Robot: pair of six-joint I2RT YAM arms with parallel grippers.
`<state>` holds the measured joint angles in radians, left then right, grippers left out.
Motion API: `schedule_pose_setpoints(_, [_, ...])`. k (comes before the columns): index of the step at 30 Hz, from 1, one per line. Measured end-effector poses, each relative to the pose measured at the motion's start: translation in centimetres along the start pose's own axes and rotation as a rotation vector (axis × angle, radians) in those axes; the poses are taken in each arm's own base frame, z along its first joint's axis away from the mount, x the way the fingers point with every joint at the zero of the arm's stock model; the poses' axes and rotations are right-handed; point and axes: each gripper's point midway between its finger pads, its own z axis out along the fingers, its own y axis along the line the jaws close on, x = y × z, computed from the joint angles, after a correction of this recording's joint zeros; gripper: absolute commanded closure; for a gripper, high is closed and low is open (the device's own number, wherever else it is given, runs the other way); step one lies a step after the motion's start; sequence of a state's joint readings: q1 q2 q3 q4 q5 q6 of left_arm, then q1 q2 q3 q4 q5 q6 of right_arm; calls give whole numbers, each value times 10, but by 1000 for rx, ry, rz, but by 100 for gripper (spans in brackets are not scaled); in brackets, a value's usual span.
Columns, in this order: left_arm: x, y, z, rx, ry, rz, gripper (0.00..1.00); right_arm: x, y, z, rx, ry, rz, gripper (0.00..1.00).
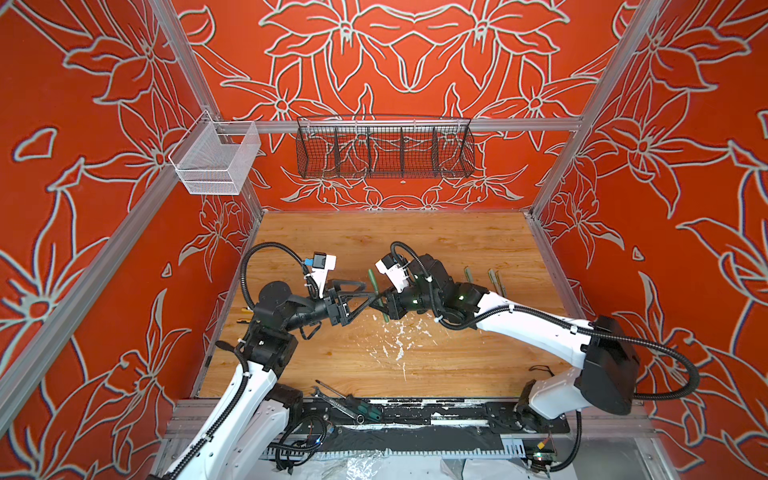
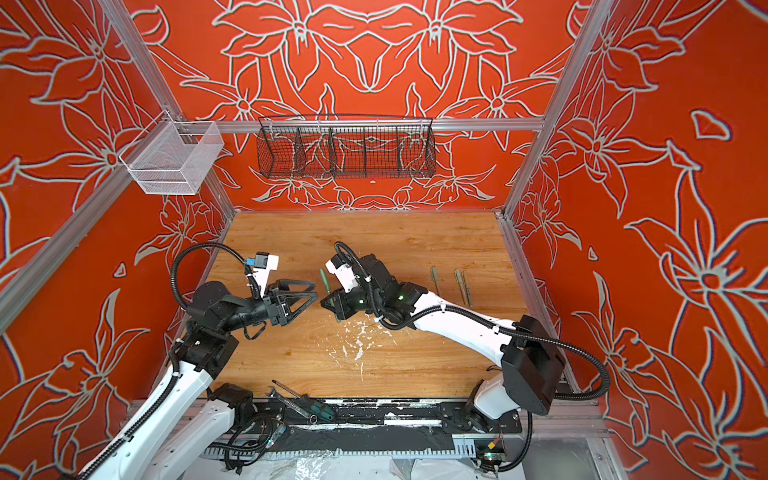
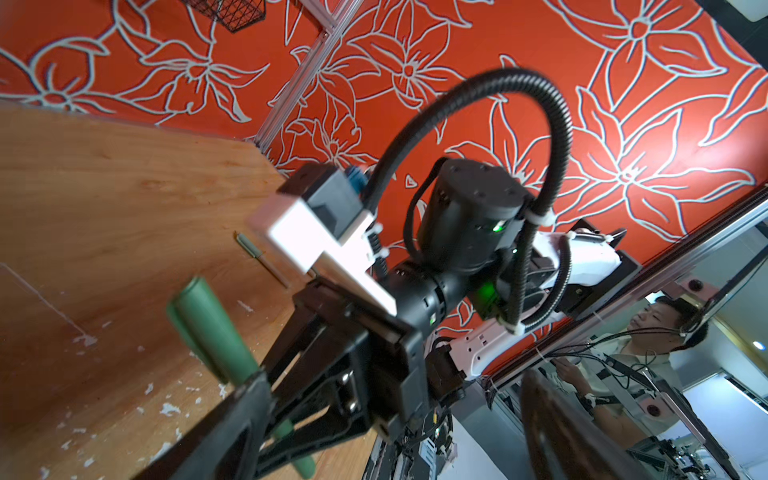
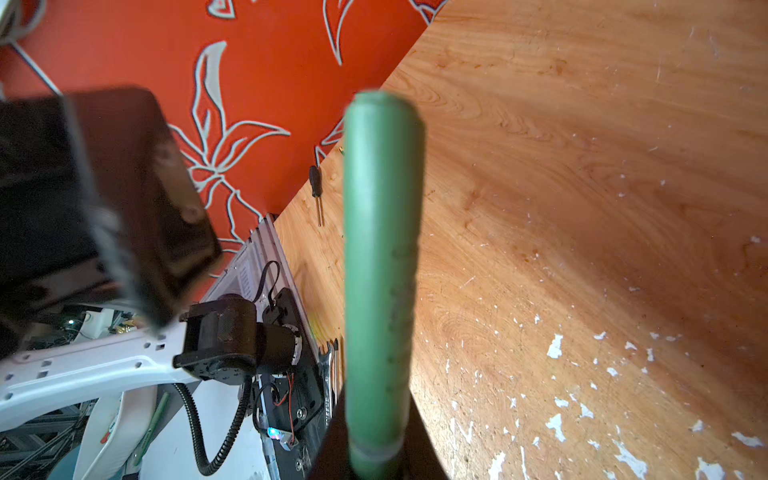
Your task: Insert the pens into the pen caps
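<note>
Now the right gripper [image 2: 330, 304] clamps the green pen [image 4: 382, 249] mid-barrel above the middle of the worktop [image 1: 415, 237]; the left gripper [image 2: 313, 291] stands wide, just beside it.

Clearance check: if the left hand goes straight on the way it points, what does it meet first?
Likely the green pen held in the right hand; the left hand points straight at it, depth unclear.
</note>
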<state>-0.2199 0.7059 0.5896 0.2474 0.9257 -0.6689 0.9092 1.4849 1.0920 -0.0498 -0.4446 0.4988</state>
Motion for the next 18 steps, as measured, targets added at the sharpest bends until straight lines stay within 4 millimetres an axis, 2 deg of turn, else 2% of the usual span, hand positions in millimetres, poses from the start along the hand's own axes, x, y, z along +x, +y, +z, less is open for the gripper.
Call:
schedule_pose_setpoints(6, [1, 6, 3, -10, 17, -10, 9, 18, -3, -5, -30, -9, -46, 100])
schedule_pose_setpoints(12, [11, 13, 3, -31, 53, -28, 12, 25, 15, -28, -135, -98, -160, 100])
schedule_pose_setpoints(18, [17, 5, 3, 9, 86, -19, 19, 26, 26, -41, -203, -185, -262, 100])
